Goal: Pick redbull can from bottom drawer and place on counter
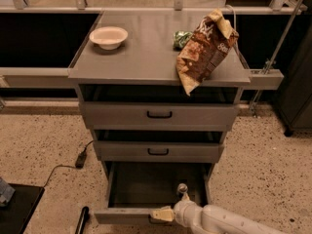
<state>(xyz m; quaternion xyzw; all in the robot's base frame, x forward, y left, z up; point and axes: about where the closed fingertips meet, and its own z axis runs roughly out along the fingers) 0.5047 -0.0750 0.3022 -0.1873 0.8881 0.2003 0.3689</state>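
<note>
The bottom drawer [102,215] is pulled out, its dark inside showing. The redbull can [182,188], small with a silver round top, stands upright near the drawer's right front. My gripper [173,204] reaches in from the lower right on a white arm and is open. One tan finger [161,213] lies over the drawer's front edge. The other finger [185,197] points up, right below the can, and nothing is held between them. The counter [146,52] is the grey cabinet top above.
On the counter stand a white bowl [108,36], a brown chip bag [204,50] overhanging the front edge, and a green packet [182,38]. The two upper drawers [159,115] are slightly out. A black cable [80,159] and dark object [17,206] lie on the floor at left.
</note>
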